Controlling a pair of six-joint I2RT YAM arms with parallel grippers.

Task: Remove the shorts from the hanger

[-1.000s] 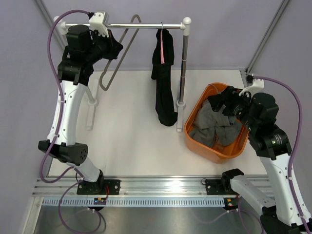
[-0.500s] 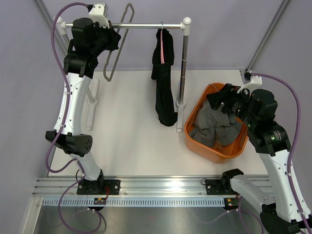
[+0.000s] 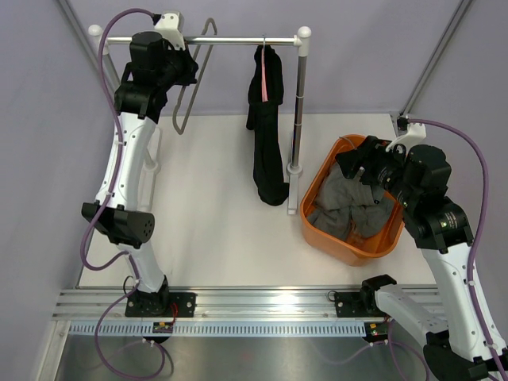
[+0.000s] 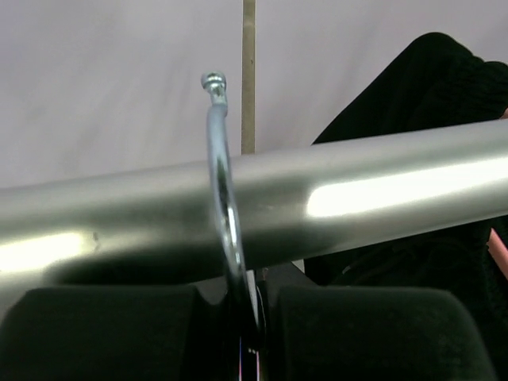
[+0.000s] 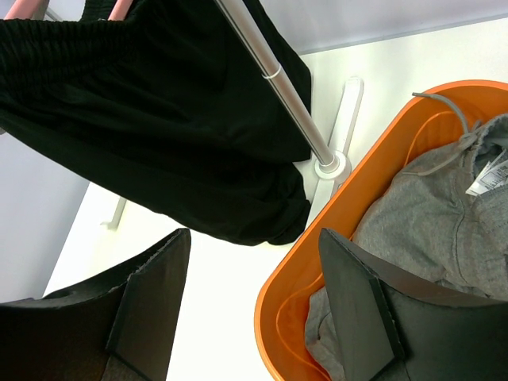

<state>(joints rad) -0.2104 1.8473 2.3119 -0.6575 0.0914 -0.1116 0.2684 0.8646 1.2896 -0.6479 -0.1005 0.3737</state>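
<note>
Top external view shows black shorts on the rail, upper middle. Left end effector pinches a bare hanger to hook it there. Right end effector hovers over the basket, fingers spread wide.

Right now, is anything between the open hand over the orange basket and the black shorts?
Yes. The rack's upright post stands between the right gripper and the black shorts, close beside the shorts.
</note>
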